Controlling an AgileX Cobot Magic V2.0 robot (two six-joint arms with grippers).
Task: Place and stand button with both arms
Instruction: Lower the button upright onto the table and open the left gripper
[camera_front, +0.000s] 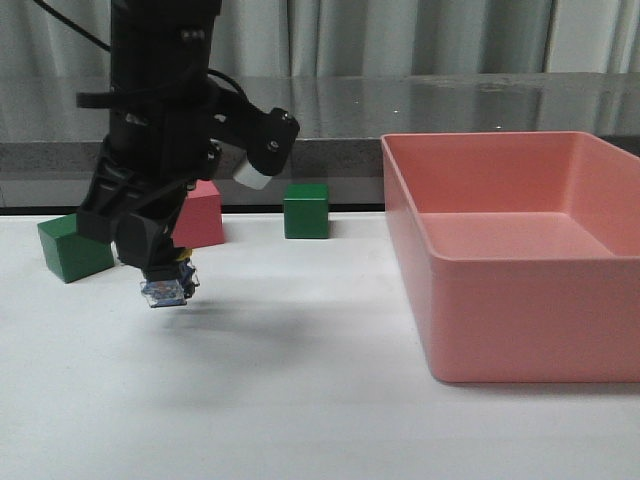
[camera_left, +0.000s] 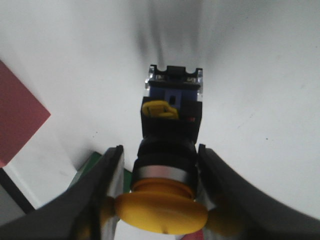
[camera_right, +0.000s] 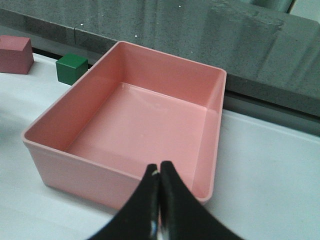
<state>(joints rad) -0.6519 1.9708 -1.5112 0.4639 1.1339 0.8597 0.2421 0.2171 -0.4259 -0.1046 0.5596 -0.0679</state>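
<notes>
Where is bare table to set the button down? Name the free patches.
Free: the white table between the left gripper and the pink bin, and the near strip. Crowded: the back left, where green blocks flank a pink block.

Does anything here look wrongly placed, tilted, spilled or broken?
Nothing stands out. The left gripper holds the yellow-capped black push-button above the white table. The pink plastic bin stands level and undamaged.

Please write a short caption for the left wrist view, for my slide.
Left gripper holds the button by its black body, clear base pointing down toward the white table.
</notes>
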